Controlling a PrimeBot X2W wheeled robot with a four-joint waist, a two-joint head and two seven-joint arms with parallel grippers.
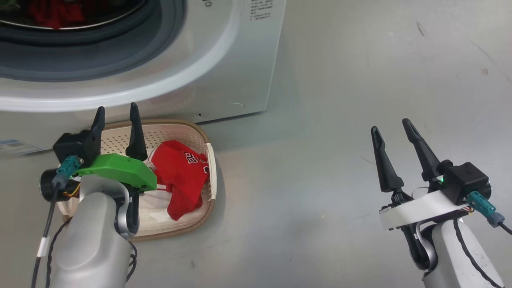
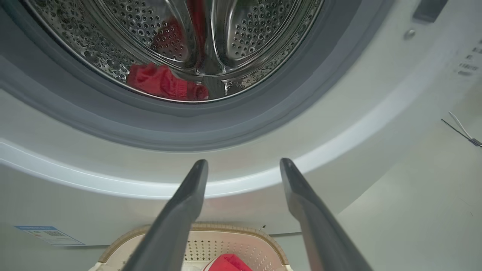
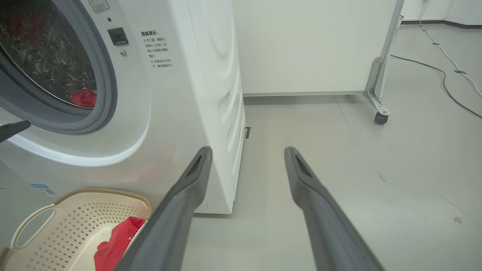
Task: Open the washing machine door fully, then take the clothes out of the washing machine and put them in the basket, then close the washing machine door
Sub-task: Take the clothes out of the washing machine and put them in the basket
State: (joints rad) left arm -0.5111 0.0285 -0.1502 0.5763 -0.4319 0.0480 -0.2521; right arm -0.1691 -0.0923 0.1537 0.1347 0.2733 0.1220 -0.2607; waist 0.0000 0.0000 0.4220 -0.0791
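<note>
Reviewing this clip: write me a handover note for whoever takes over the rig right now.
Left pincer: open, empty, above the basket, pointing at the washing machine.
Right pincer: open, empty, over the floor to the machine's right.
Things: one red garment lies in the basket; a second red garment lies in the drum, near its front lower edge.
Done: opening uncovered, one garment in the basket.
Left: fetch the drum garment, drop it in the basket, close the door.
</note>
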